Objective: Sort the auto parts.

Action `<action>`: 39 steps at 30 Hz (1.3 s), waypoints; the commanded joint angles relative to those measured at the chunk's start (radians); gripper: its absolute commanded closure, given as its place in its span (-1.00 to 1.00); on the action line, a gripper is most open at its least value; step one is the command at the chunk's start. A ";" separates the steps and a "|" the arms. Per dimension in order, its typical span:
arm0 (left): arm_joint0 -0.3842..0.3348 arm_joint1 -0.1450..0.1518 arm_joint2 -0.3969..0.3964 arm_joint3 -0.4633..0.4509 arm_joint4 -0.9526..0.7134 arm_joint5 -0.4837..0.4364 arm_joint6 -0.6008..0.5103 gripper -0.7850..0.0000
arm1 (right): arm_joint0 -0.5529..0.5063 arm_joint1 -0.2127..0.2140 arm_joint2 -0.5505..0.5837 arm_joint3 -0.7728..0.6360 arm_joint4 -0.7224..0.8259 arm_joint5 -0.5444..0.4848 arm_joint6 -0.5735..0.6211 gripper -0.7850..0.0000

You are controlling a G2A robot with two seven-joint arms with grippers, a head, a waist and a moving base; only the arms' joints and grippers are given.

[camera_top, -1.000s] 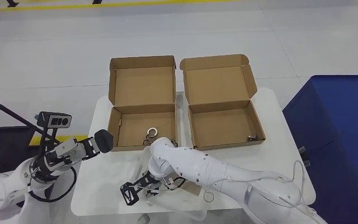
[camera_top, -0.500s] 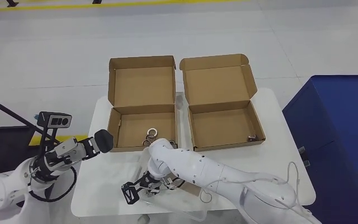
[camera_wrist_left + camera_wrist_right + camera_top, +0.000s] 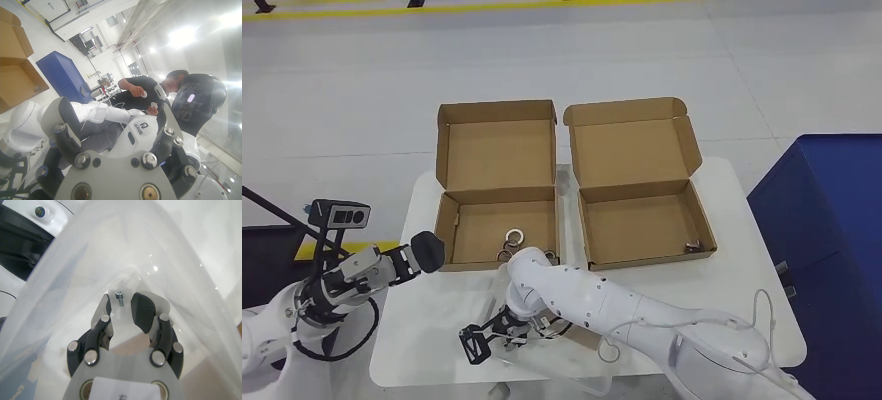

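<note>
A small silver bolt [image 3: 120, 298] lies on the bottom of a clear plastic tub [image 3: 56, 275]. My right gripper [image 3: 121, 297] is open low inside the tub, with the bolt between its fingertips and touching neither pad. From above, this gripper [image 3: 480, 345] sits at the table's front left, inside the tub [image 3: 577, 378]. The left cardboard box [image 3: 477, 225] holds metal rings [image 3: 510, 237]. In the right cardboard box [image 3: 642, 225] a bolt [image 3: 697, 245] lies near the corner. My left gripper [image 3: 425, 250] hangs open and empty off the table's left edge.
Both boxes stand side by side at the back of the white table [image 3: 732, 260], lids open and leaning away. A blue cabinet [image 3: 832, 230] stands close to the table's right side.
My right gripper has shifted slightly inside the tub. The left arm has kept still.
</note>
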 commanded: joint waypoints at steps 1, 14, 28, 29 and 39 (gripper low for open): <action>0.000 0.000 0.000 0.000 0.000 0.000 0.000 -1.00 | -0.001 0.001 0.000 -0.001 -0.004 0.000 0.000 1.00; 0.000 0.000 0.000 0.000 0.000 0.000 0.000 -1.00 | 0.012 0.058 0.000 -0.111 0.059 0.000 0.000 1.00; 0.000 0.000 0.000 0.000 0.000 0.000 0.000 -1.00 | 0.088 0.195 0.000 -0.237 0.247 0.000 -0.088 1.00; 0.000 0.000 0.000 0.000 0.000 0.000 0.000 -1.00 | 0.095 0.216 0.000 -0.255 0.278 0.000 -0.115 1.00; 0.000 0.000 0.000 0.000 0.000 0.000 0.000 -1.00 | 0.106 0.278 0.000 -0.286 0.371 0.000 -0.172 1.00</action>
